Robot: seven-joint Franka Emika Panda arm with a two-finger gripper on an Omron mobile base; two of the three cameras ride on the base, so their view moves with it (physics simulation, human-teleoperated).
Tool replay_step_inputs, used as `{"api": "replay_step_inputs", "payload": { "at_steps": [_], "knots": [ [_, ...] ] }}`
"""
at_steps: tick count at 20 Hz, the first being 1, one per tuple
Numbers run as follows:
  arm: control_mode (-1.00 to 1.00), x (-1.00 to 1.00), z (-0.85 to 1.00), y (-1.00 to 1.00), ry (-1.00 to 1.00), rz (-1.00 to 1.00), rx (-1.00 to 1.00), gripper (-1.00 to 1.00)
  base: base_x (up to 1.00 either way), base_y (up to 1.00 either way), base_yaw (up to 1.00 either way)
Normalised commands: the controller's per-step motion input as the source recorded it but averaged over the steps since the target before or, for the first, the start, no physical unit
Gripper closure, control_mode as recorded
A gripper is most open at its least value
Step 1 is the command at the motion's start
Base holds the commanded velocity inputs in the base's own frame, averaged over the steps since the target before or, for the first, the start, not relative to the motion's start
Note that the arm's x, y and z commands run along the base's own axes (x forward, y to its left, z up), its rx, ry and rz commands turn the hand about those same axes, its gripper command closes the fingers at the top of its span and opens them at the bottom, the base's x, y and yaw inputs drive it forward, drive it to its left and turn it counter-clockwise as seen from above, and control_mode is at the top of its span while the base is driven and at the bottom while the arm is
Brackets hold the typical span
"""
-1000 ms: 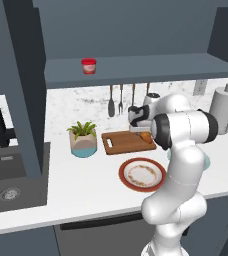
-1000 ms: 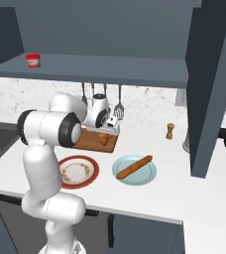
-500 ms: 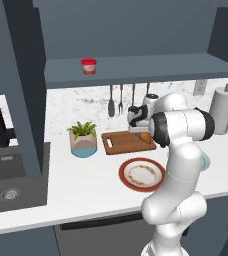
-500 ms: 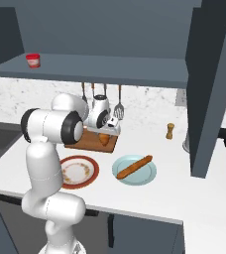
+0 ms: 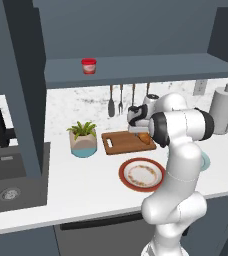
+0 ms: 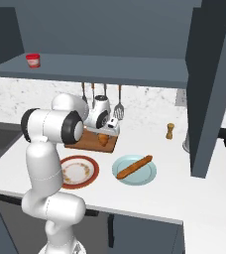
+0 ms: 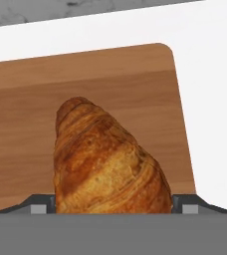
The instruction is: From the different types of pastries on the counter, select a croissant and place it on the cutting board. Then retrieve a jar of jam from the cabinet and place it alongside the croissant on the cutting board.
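Note:
The golden-brown croissant (image 7: pixel 105 164) lies on the right end of the wooden cutting board (image 7: pixel 26 99), close to its rounded corner. My gripper (image 7: pixel 113 204) is shut on the croissant, one fingertip at each flank. From the base, the croissant (image 5: pixel 144 137) (image 6: pixel 103 140) sits on the board (image 5: pixel 118 142) (image 6: pixel 92 144) right under the gripper (image 5: pixel 142 132) (image 6: pixel 104 135). The red jar of jam (image 5: pixel 89 65) (image 6: pixel 33 60) stands on the cabinet shelf (image 5: pixel 151 67). A long stick-shaped pastry (image 6: pixel 132 166) rests on a light blue plate (image 6: pixel 144 176) on the counter (image 5: pixel 86 175).
A red-rimmed plate (image 5: pixel 142 174) lies in front of the board. A potted plant (image 5: pixel 82 139) stands left of it, and utensils (image 5: pixel 120 100) hang on the wall behind. A paper towel roll (image 5: pixel 225 110), a pepper mill (image 6: pixel 170 131) and the sink (image 5: pixel 11 175) flank the area.
Hardly anything differs. The gripper has stayed over the right end of the board with the croissant between its fingers, at most sinking slightly.

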Motion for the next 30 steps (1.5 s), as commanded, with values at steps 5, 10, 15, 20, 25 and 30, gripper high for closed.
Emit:
{"api": "replay_step_inputs", "payload": {
  "at_steps": [5, 10, 15, 20, 25, 30],
  "knots": [
    [-1.0, 0.0, 0.0, 0.0, 0.0, 0.0, 0.0, -1.0, 0.0, 0.0, 0.0],
    [-1.0, -0.1, 0.04, 0.0, -0.02, 0.0, 0.0, -1.0, 0.0, 0.0, 0.0],
    [-1.0, -0.32, 0.3, 0.0, -0.06, 0.0, 0.0, -1.0, 0.0, 0.0, 0.0],
    [-1.0, -0.53, 0.41, 0.0, -0.1, 0.0, 0.0, -1.0, 0.0, 0.0, 0.0],
    [-1.0, -0.46, 0.4, 0.14, -0.03, 0.0, 0.0, -1.0, 0.0, 0.0, 0.0],
    [-1.0, -0.45, 0.36, 0.37, 0.0, 0.02, 0.0, -1.0, 0.0, 0.0, 0.0]
  ]
}}
